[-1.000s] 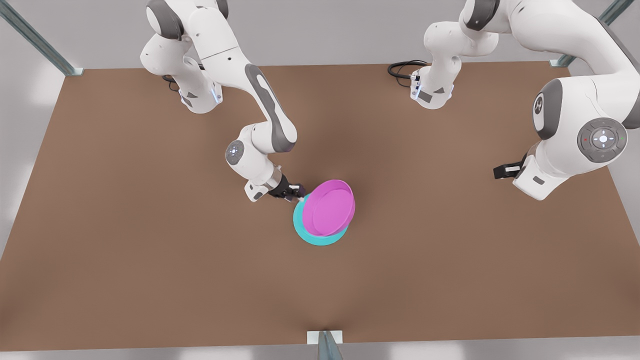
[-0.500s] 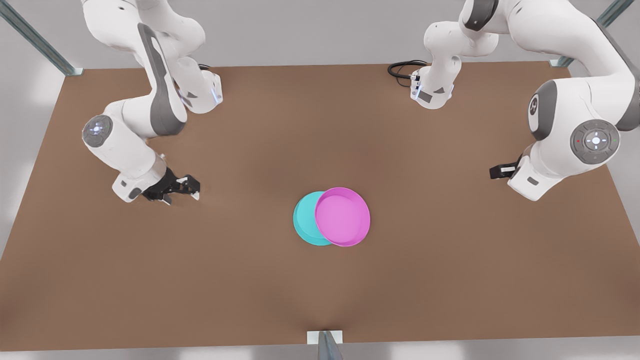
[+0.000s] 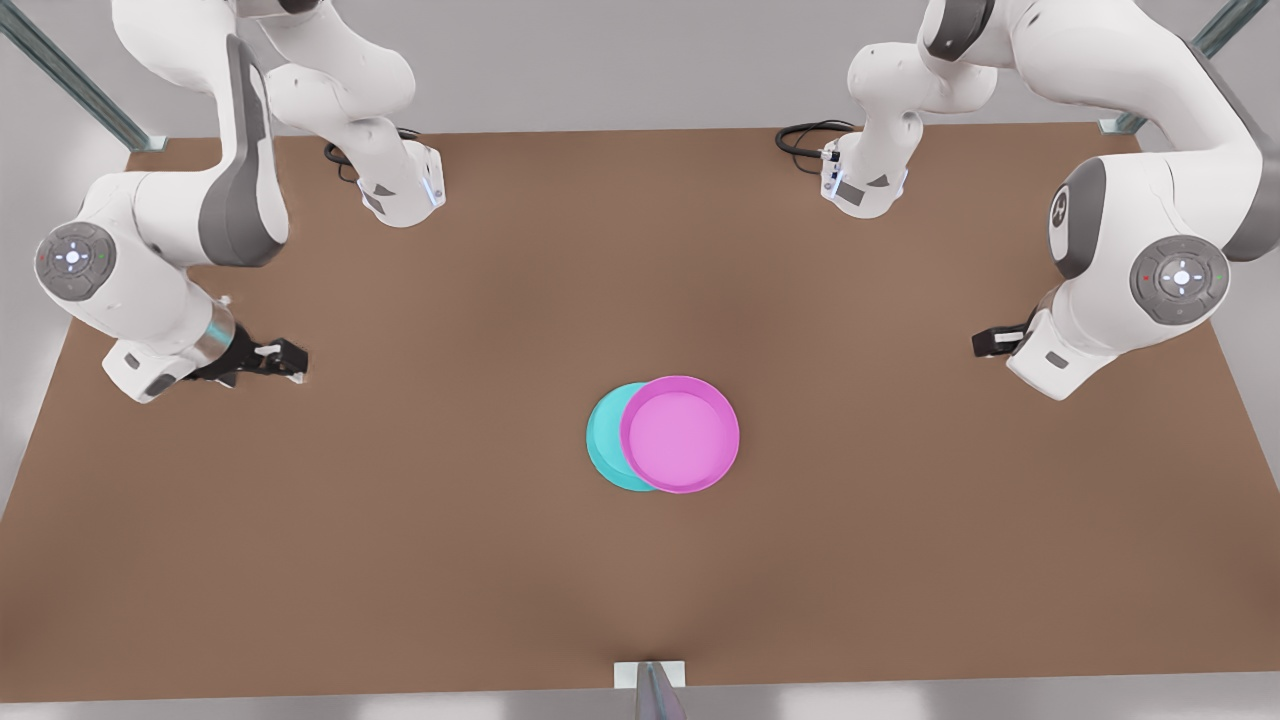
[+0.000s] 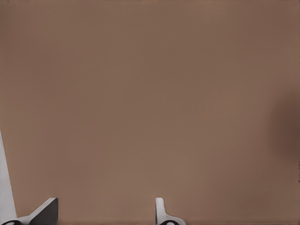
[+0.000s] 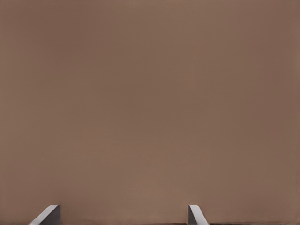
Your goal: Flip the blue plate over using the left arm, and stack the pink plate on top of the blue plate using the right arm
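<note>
The pink plate (image 3: 680, 434) lies rim up at the middle of the brown table (image 3: 400, 560). It rests on the blue plate (image 3: 604, 440), offset toward the front view's right, so only a turquoise crescent shows. One arm's gripper (image 3: 285, 362) hovers far off at the front view's left. The other arm's gripper (image 3: 990, 343) waits at the front view's right, mostly hidden behind its wrist. My left gripper (image 4: 103, 213) is open over bare table. My right gripper (image 5: 121, 214) is open too, fingers wide, with nothing between them.
Both arm bases (image 3: 400, 195) (image 3: 865, 185) stand at the back edge, with a black cable (image 3: 805, 135) beside the one on the front view's right. A metal bracket (image 3: 650, 680) sits at the front edge. Brown table surrounds the plates on all sides.
A second ago the arm at the front view's left held the pink plate tilted over the blue one. It let go and swung far left; the pink plate now lies flat on the blue.
</note>
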Robot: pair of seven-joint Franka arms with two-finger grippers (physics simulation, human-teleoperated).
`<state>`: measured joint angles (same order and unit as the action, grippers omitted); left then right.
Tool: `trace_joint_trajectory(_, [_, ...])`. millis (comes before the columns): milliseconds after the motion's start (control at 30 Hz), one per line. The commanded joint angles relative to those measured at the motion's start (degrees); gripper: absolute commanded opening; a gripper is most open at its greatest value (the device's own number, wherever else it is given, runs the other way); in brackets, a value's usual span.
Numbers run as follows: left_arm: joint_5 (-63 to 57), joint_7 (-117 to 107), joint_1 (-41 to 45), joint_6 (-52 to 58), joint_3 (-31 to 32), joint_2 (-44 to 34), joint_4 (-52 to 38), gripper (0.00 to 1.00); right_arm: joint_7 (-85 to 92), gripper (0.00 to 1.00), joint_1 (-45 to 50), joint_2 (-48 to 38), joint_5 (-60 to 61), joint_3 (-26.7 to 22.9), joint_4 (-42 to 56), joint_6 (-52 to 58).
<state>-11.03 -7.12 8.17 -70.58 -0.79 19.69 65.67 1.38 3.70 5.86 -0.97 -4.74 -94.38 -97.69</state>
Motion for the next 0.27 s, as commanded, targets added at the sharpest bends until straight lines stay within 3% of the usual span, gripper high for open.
trace_joint_trajectory(0, [0.2,0.0,0.0,0.0,0.0,0.0,0.1,1.00,-0.2,1.00,-1.8,0.0,0.0,1.5,0.1,0.0])
trace_joint_trajectory(233, [0.2,0.1,0.0,0.0,0.0,0.0,0.0,1.00,2.6,1.00,-2.6,1.2,0.3,1.5,0.2,-3.3])
